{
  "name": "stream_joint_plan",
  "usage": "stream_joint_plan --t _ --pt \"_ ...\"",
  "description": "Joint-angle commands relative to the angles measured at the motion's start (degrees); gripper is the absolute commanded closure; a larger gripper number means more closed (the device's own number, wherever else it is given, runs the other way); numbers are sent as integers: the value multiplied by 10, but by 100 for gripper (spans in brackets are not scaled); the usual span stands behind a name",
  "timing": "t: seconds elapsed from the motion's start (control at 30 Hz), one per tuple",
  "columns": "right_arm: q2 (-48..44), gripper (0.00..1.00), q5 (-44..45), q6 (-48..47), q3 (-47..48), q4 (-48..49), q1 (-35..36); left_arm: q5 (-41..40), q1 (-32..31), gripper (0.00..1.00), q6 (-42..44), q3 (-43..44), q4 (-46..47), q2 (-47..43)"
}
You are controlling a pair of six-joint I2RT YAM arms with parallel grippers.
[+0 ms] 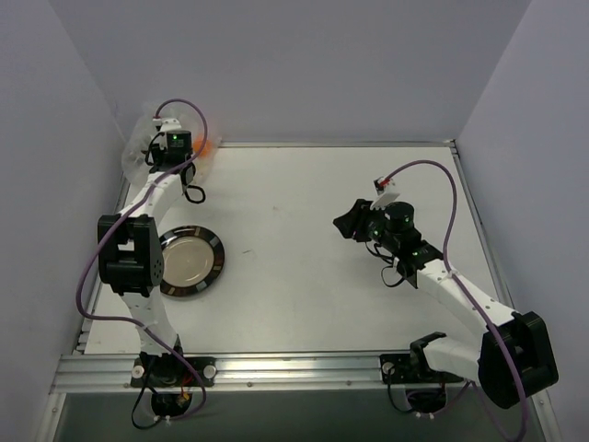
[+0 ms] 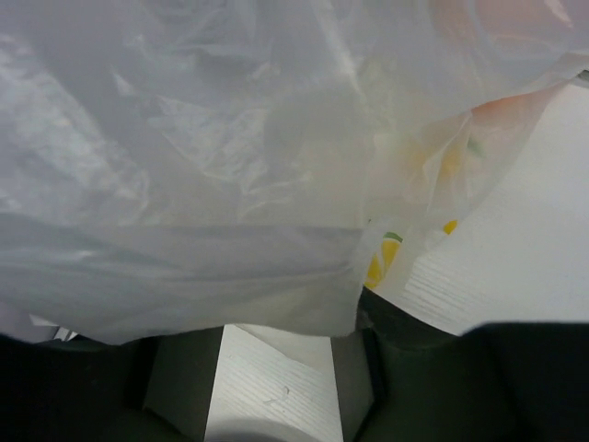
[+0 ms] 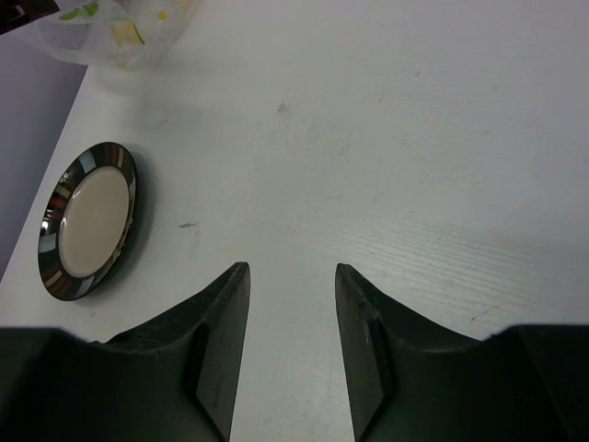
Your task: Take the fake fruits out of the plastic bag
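The plastic bag [image 1: 140,147] lies crumpled in the far left corner, clear with yellow lemon prints [image 2: 382,258]. An orange fake fruit [image 1: 204,145] shows at the bag's right side, and as a peach tint through the film [image 2: 515,37] in the left wrist view. No other fruits can be made out. My left gripper [image 2: 276,345] is pushed up against the bag. Its jaws stand apart with bare table between them, and the film drapes over the tips. My right gripper [image 3: 290,269] hovers open over bare table at centre right [image 1: 350,224], far from the bag [image 3: 120,32].
A round dark-rimmed plate [image 1: 189,261] with a pale centre sits at the left, beside the left arm's elbow, and shows in the right wrist view [image 3: 87,221]. Walls close in the table at the back and on both sides.
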Motion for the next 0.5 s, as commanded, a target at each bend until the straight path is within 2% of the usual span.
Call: stream_joint_plan --t 0.0,0.1,0.23,0.27,0.47 --pt "8 62 -12 -2 22 32 4 -10 8 63 -4 11 28 -3" --pt "17 62 -11 -1 24 33 4 -9 9 70 -8 9 40 -1" --pt "20 62 -8 -2 25 31 4 -5 9 95 -8 12 51 4" --pt "20 62 -8 -2 26 30 4 -4 9 97 -10 8 54 2" --pt "18 62 -8 5 31 28 7 58 6 98 -65 -62 107 -75"
